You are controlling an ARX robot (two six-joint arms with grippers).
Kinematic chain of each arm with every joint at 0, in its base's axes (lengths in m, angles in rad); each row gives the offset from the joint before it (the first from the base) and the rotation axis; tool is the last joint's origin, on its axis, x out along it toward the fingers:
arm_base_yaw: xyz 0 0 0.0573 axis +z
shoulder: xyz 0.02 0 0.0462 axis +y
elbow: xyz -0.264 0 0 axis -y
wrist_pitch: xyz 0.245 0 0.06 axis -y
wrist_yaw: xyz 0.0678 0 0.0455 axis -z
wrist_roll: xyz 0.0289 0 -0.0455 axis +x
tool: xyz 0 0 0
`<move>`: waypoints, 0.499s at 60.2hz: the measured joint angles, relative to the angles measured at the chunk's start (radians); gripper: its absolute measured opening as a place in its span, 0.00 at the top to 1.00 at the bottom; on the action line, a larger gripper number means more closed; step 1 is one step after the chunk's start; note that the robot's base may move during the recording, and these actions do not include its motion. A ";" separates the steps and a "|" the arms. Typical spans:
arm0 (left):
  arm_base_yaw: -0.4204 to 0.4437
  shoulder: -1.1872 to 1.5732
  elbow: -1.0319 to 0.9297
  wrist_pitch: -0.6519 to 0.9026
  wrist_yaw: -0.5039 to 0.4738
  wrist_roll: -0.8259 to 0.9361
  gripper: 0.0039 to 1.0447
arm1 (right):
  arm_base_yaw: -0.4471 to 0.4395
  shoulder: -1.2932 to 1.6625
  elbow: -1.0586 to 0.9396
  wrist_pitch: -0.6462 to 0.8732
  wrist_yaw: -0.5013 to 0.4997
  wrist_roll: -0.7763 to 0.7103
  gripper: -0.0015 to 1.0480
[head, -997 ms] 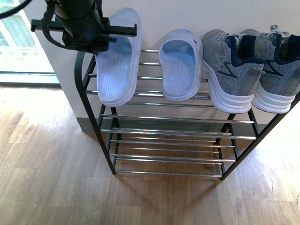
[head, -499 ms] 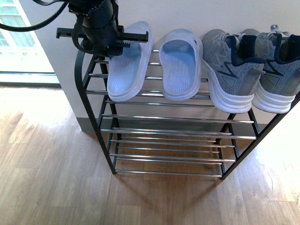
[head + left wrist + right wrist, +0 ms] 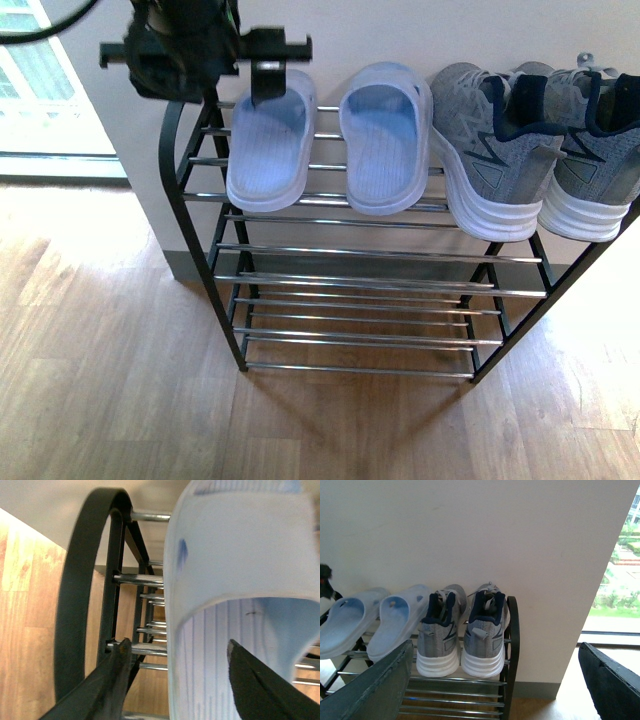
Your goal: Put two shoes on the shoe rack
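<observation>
Both pale blue slides lay side by side on the shoe rack's top bars, beside the grey sneakers. The left tool hung spread above the nearer slide's toe, apparently releasing it. The right tool was also spread, holding nothing.

— What is the shoe rack made of?
— A matt black metal frame with thin, glossy chrome bars that catch the light.
— And the slide just below the left gripper?
— Smooth, soft-looking pale blue rubber, faintly translucent at the strap, with fine ribs along the footbed. The second slide looks the same.
— The sneakers?
— Grey knit cloth, matt, on ridged white soles.
— The floor?
— Wood-grain boards with a mild sheen.
</observation>
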 joint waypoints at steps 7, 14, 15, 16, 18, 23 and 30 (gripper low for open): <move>0.021 -0.267 -0.169 0.137 -0.037 0.006 0.08 | 0.000 0.000 0.000 0.000 0.000 0.000 0.09; 0.063 -0.451 -0.312 0.244 -0.154 0.063 0.09 | 0.000 0.000 0.000 0.000 0.000 0.000 0.09; 0.069 -0.467 -0.326 0.251 -0.167 0.068 0.09 | 0.000 0.000 0.000 0.000 0.000 0.000 0.09; 0.081 -0.494 -0.364 0.292 -0.167 0.086 0.10 | 0.000 0.000 0.000 0.000 0.000 0.000 0.09; 0.099 -0.521 -0.413 0.373 -0.146 0.118 0.14 | 0.000 0.000 0.000 0.000 0.000 0.000 0.09; 0.145 -0.590 -0.609 0.720 -0.069 0.210 0.27 | 0.000 0.000 0.000 0.000 0.000 0.000 0.09; 0.172 -0.653 -0.826 0.976 -0.024 0.263 0.44 | 0.000 0.000 0.000 0.000 0.000 0.000 0.09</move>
